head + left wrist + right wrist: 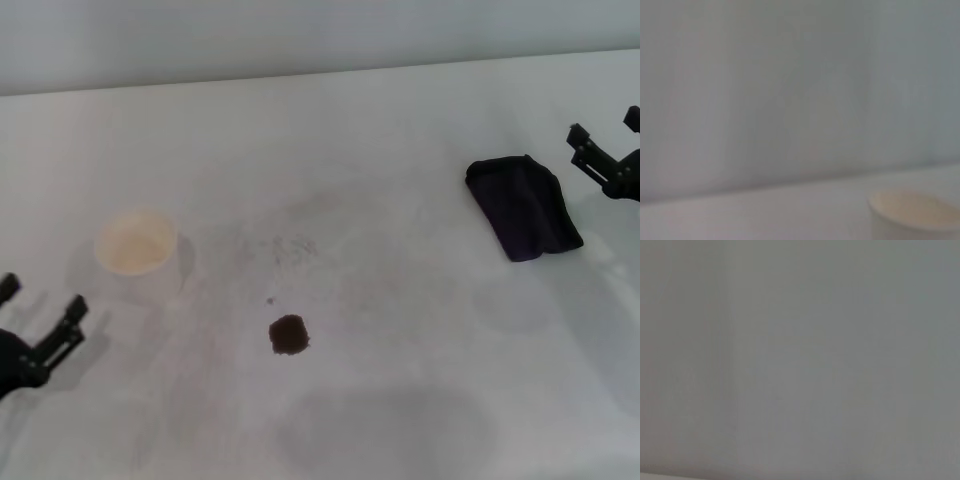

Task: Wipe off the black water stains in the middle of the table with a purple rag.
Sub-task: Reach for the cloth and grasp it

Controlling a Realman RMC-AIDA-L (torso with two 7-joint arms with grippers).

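**Rag untouched, stain still there, both arms out at the edges**

Right gripper (603, 150) sits at the far right edge, just beside the purple rag (522, 207) but not touching it. Fingers look spread apart, nothing between them. Left gripper (40, 318) is low on the left, fingers apart too, empty, near the paper cup (136, 246).

Rag lies folded and lumpy on the right side of the table (400, 120), well apart from the black water stains (289, 334). The stain blot is mid-table toward the near side, with a tiny speck just above it. Wiping not started, I'd say.

Risks from here:
- Soft, bunched cloth: a shallow pinch could catch only one fold, and it may drop or trail on the way over.
- Rag is almost the same dark tone as the stain, so it's easy to misjudge coverage.
- A wet stain could smear wider if the pass is light or off-centre.
- Cup is close to the left arm; any move there could knock it.

Right wrist view shows only blank wall.
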